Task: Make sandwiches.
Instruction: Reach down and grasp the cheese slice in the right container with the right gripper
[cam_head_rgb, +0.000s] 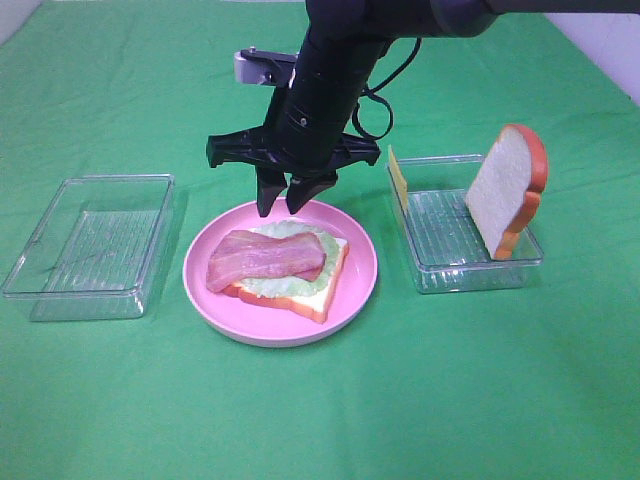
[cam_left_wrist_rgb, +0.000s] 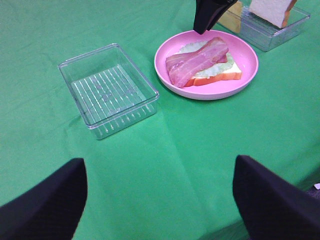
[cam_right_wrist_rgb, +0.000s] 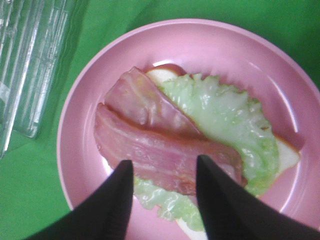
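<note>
right gripper (cam_head_rgb: 292, 197), jaws slightly apart and empty, over plate's (cam_head_rgb: 360, 270) 12 o'clock: descending could shove bacon (cam_head_rgb: 262, 256) off lettuce (cam_head_rgb: 280, 284).

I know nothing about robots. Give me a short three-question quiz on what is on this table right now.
1. True or false: the bacon strip lies on the lettuce on the pink plate.
2. Fill in: the right pincer over the plate holds ____.
3. Where is the upright bread slice? A in the right pincer; B in the clear tray with the cheese slice; C flat on the plate.
Key: 1 true; 2 nothing; 3 B.
</note>
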